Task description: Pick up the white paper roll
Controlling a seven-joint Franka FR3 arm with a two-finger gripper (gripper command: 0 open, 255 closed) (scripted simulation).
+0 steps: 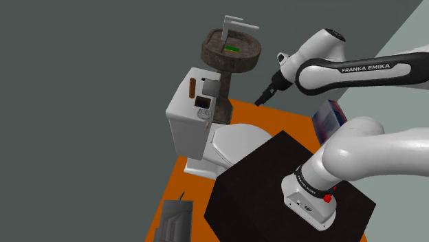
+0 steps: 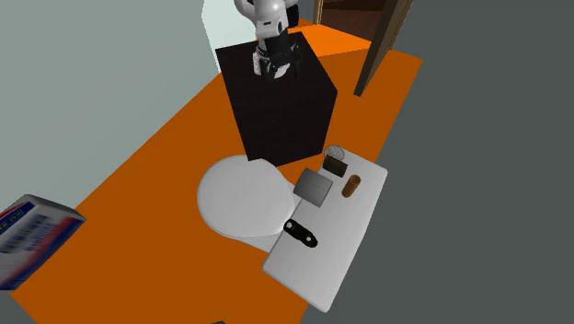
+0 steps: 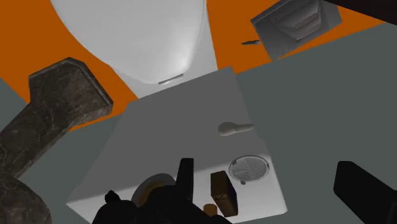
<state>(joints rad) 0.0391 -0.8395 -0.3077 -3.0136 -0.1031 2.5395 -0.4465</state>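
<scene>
The white paper roll is a grey-looking cylinder with a brown core, on the white toilet tank lid. In the second exterior view the roll is at the lid's edge nearest the toilet seat. My black gripper is open, its fingers far apart. The roll lies beyond them, untouched. In the shoulder view the gripper hangs to the right of the sink pedestal, above tank height, pointing down and left. A small black shape over the lid looks like the gripper.
A dark brown box, a brown cylinder and a pale lined disc share the lid with the roll. The stone sink pedestal rises close beside the gripper. The toilet seat, black stand and floor box lie around.
</scene>
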